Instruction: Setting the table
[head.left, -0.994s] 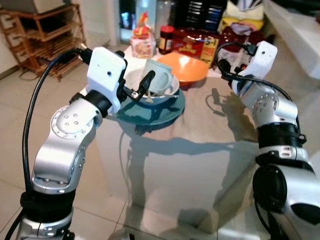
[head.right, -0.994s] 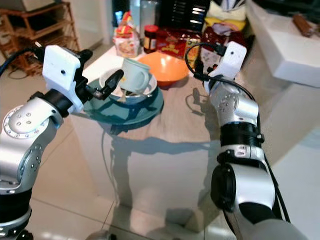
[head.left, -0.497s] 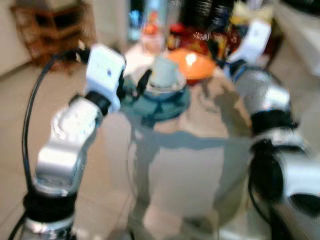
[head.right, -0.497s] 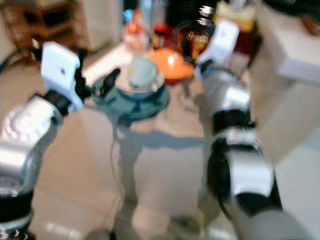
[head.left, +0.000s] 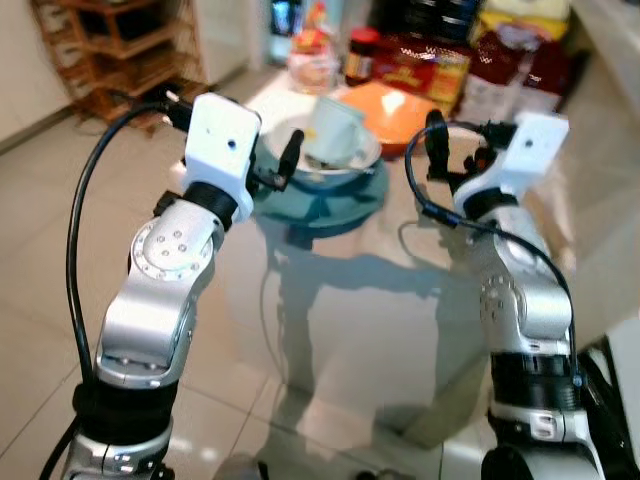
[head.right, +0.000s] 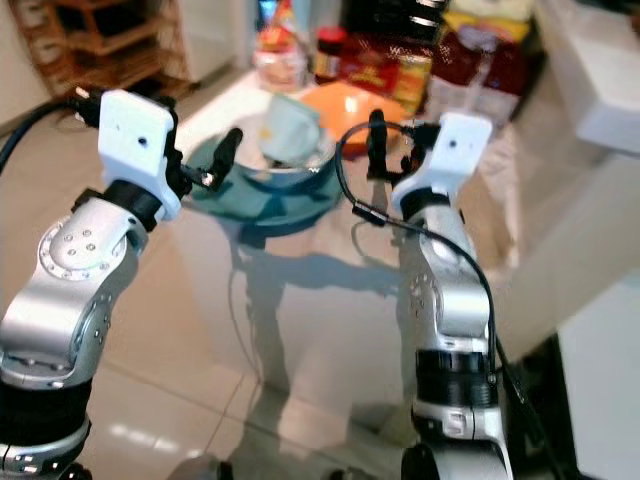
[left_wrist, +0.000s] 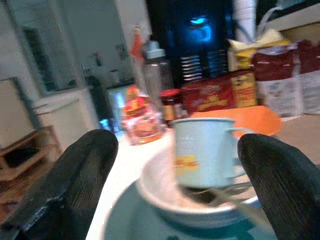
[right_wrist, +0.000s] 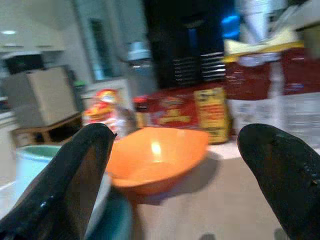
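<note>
A pale mug (head.left: 336, 131) with a yellow label stands tilted in a white bowl (head.left: 300, 172), beside a utensil (left_wrist: 235, 192). The bowl rests on a teal plate (head.left: 330, 205) on the glossy table (head.left: 380, 300). My left gripper (head.right: 218, 163) is open at the plate's left edge and points at the mug, apart from it. An orange bowl (head.left: 400, 105) sits behind and to the right. My right gripper (head.left: 455, 148) is open just in front of the orange bowl and holds nothing.
A red-lidded jar (head.left: 361, 52), a snack bag (head.left: 312, 60), red boxes (head.left: 425, 65) and white bags (head.left: 500, 95) crowd the table's far end. A wooden shelf (head.left: 120, 50) stands far left and a white counter (head.right: 600, 80) on the right. Tiled floor (head.left: 40, 260) surrounds the table.
The whole picture blurred and shifted, so the camera moved and the table now looks slightly farther off. Both grippers stay open, the left by the plate and the right by the orange bowl.
</note>
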